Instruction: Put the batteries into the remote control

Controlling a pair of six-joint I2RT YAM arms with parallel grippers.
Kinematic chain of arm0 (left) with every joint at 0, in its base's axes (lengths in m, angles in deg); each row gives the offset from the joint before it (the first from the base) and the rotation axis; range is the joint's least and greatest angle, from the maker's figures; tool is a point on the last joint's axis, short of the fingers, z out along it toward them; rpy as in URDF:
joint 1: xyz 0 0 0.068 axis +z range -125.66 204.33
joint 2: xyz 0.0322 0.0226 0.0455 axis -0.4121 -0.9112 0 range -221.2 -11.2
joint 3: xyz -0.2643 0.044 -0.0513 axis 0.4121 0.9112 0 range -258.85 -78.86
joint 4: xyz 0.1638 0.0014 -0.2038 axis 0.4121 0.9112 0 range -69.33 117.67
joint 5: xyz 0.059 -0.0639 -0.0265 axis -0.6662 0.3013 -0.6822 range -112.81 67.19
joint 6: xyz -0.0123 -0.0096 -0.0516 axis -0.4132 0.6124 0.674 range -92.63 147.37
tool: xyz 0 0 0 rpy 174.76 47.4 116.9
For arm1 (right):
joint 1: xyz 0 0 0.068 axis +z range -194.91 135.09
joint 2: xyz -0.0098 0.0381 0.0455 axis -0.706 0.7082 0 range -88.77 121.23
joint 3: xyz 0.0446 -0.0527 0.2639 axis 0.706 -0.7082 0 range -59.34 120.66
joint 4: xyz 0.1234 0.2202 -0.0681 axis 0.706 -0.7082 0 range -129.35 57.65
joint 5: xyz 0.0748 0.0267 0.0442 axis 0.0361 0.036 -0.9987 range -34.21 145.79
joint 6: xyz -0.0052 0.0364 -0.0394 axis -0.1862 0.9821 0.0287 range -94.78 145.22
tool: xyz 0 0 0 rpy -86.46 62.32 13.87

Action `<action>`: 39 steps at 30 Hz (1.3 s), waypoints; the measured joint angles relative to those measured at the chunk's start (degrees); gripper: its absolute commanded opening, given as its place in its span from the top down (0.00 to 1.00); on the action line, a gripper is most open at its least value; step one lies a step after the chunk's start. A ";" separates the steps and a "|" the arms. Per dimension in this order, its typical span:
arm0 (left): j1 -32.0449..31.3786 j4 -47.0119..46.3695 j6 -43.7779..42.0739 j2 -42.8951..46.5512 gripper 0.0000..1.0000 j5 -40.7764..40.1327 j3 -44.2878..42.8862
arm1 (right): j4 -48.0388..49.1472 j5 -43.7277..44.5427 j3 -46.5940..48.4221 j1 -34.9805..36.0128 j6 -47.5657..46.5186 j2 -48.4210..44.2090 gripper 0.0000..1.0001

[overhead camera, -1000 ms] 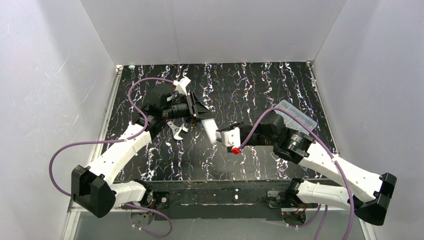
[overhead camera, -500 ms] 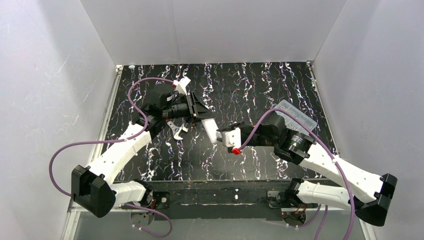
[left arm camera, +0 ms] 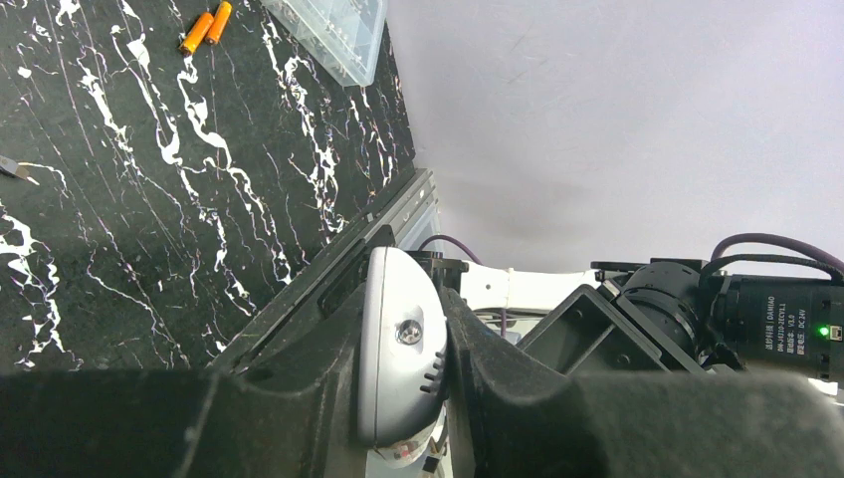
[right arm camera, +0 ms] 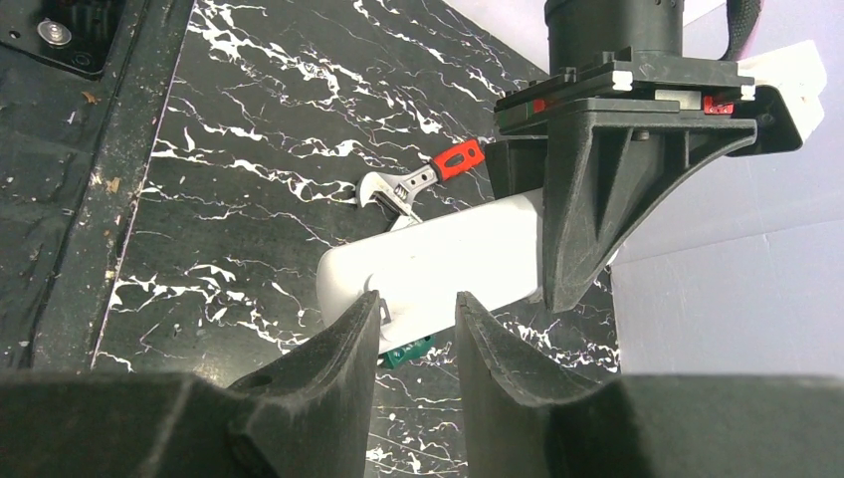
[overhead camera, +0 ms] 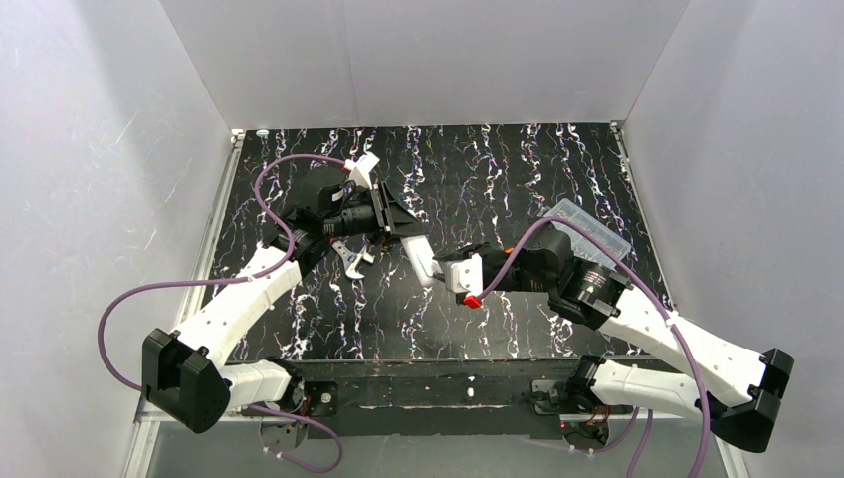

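My left gripper [overhead camera: 403, 227] is shut on one end of the white remote control [overhead camera: 419, 258] and holds it above the table, with the free end slanting toward the right arm. In the left wrist view the remote [left arm camera: 396, 349] sits edge-on between the jaws of the left gripper [left arm camera: 408, 334]. My right gripper [right arm camera: 418, 311] is open, its fingertips just short of the remote [right arm camera: 438, 261], with nothing between them. Two orange batteries [left arm camera: 206, 26] lie side by side on the table beside a clear box. The top view shows only a bit of them.
A clear plastic box [overhead camera: 589, 229] lies at the right of the table, behind the right arm. A small wrench with a red handle [right arm camera: 423, 179] lies below the remote, and a green-handled tool [right arm camera: 408, 351] peeks out under it. White walls enclose the black marbled table [overhead camera: 498, 169].
The right wrist has shifted slightly away from the remote's free end. The left arm and the remote have not moved.
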 measured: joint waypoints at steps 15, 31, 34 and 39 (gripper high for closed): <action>-0.02 0.09 -0.02 0.00 1.00 0.87 0.00 | -0.46 -1.07 -0.07 0.00 -0.02 -1.36 0.58; -0.13 -0.63 1.38 -0.35 1.00 1.97 0.02 | -1.95 -1.18 -0.11 -0.07 0.00 -1.31 0.55; -0.22 -1.27 2.01 -0.68 1.00 2.29 0.02 | -2.01 -1.18 -0.11 -0.07 0.00 -1.29 0.53; -0.28 -1.44 2.34 -1.20 1.00 2.40 0.02 | -2.27 -1.22 -0.11 -0.13 0.22 -1.29 0.45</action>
